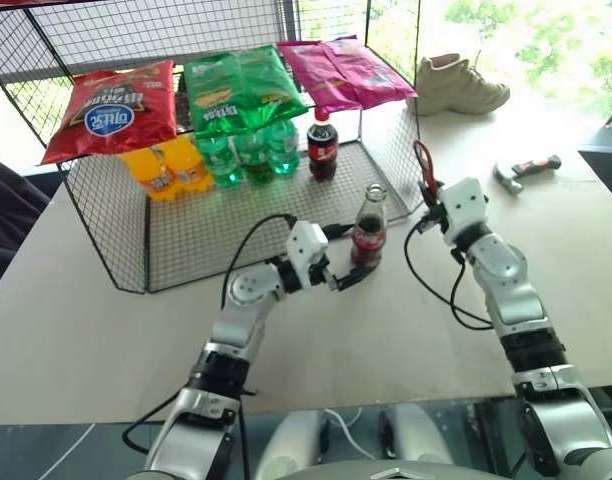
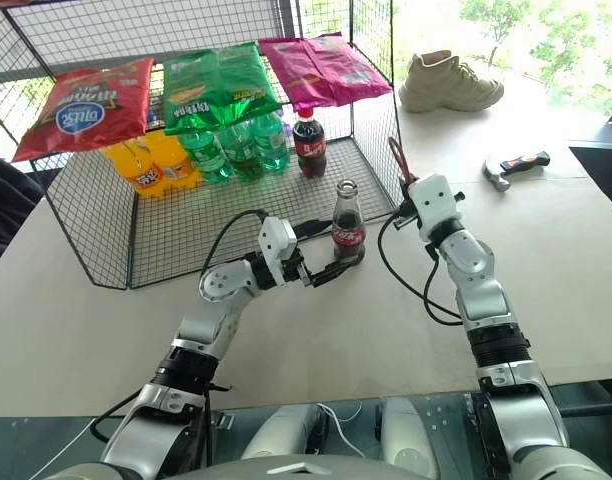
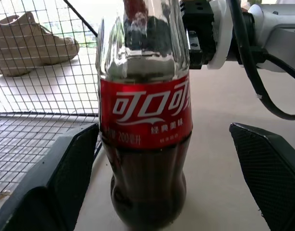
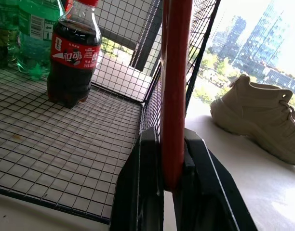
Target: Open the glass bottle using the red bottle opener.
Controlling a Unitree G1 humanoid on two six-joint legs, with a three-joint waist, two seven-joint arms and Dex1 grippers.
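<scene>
The glass bottle (image 1: 369,228), with dark drink and a red label band, stands upright on the table just in front of the wire rack. My left gripper (image 1: 352,258) is open, one finger (image 3: 60,187) on each side of the bottle's lower body with gaps showing. The bottle's mouth looks uncapped in the eye views. To the bottle's right, my right gripper (image 1: 432,205) is shut on the red bottle opener (image 4: 175,86), which sticks up from between its pads. The opener (image 1: 422,163) is clear of the bottle.
The wire rack (image 1: 126,250) holds a plastic cola bottle (image 1: 322,145), green and orange soda bottles, and snack bags on top. A beige shoe (image 1: 458,84) lies at the back right. A hammer-like tool (image 1: 524,170) lies at the far right.
</scene>
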